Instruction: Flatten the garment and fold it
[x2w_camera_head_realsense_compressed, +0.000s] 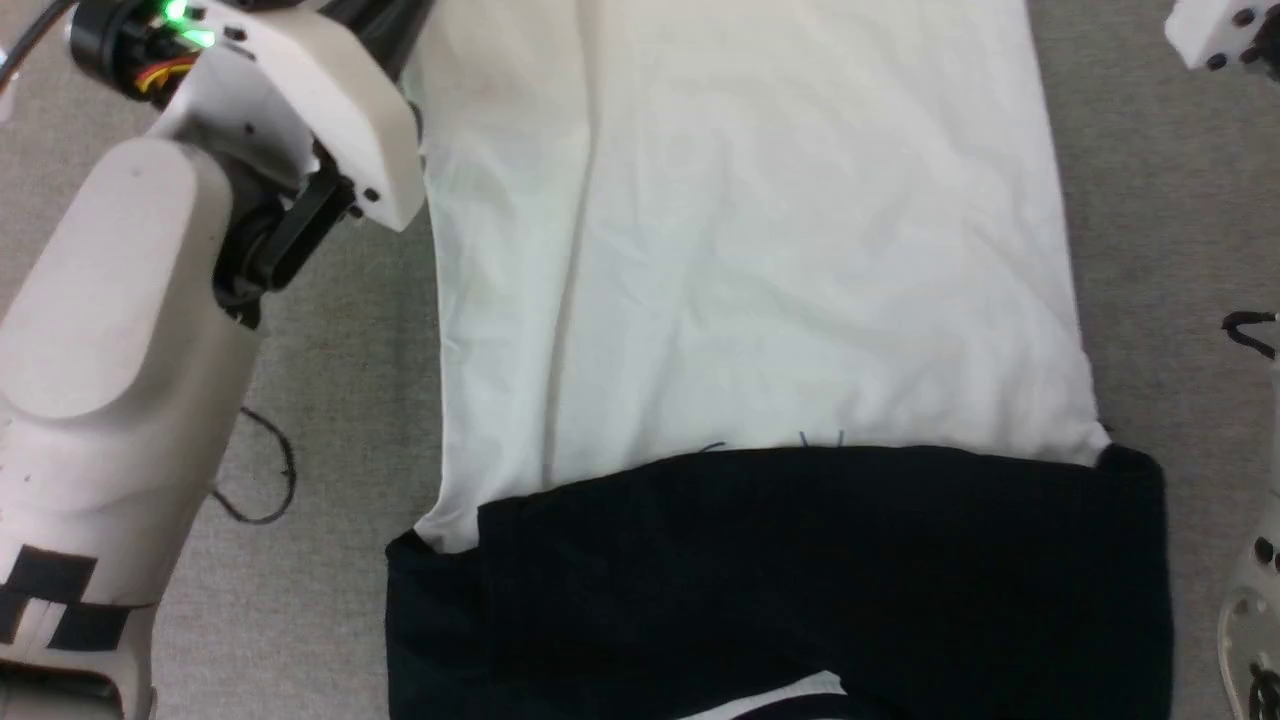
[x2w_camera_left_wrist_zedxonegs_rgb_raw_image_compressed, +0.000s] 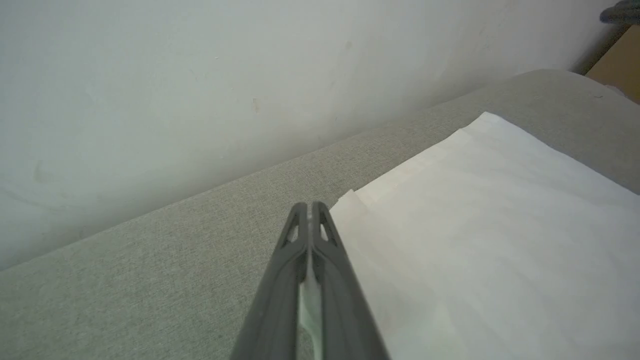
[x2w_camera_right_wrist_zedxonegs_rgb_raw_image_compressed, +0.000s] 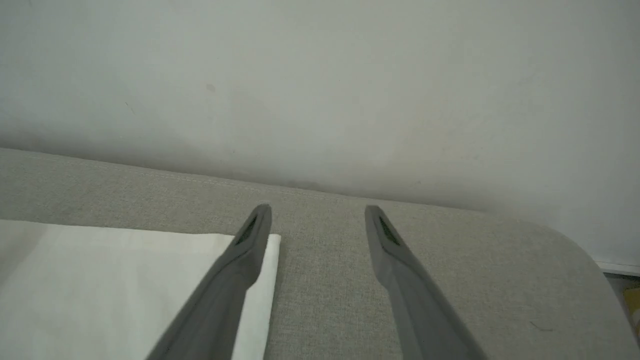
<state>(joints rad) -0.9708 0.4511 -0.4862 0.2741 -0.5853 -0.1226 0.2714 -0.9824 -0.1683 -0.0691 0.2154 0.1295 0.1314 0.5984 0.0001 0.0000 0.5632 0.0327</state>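
The garment (x2w_camera_head_realsense_compressed: 750, 250) lies spread flat on a grey cushioned surface (x2w_camera_head_realsense_compressed: 340, 400), white body stretching away from me. Its black sleeves (x2w_camera_head_realsense_compressed: 780, 570) are folded across the near part. In the left wrist view, my left gripper (x2w_camera_left_wrist_zedxonegs_rgb_raw_image_compressed: 311, 205) is shut at the far left corner of the white cloth (x2w_camera_left_wrist_zedxonegs_rgb_raw_image_compressed: 475, 225), and a pale sliver of fabric shows between its fingers. My right gripper (x2w_camera_right_wrist_zedxonegs_rgb_raw_image_compressed: 317, 212) stands open well above the far right corner (x2w_camera_right_wrist_zedxonegs_rgb_raw_image_compressed: 125, 280). Its left finger (x2w_camera_right_wrist_zedxonegs_rgb_raw_image_compressed: 250, 245) is over the cloth's edge and its right finger is over bare cushion.
A pale wall (x2w_camera_left_wrist_zedxonegs_rgb_raw_image_compressed: 200, 100) rises just behind the surface's far edge. My left forearm (x2w_camera_head_realsense_compressed: 110, 350) covers the left side of the head view, with a thin dark loop of thread (x2w_camera_head_realsense_compressed: 265, 480) on the cushion beside it. A brown box (x2w_camera_left_wrist_zedxonegs_rgb_raw_image_compressed: 617, 65) sits past the far corner.
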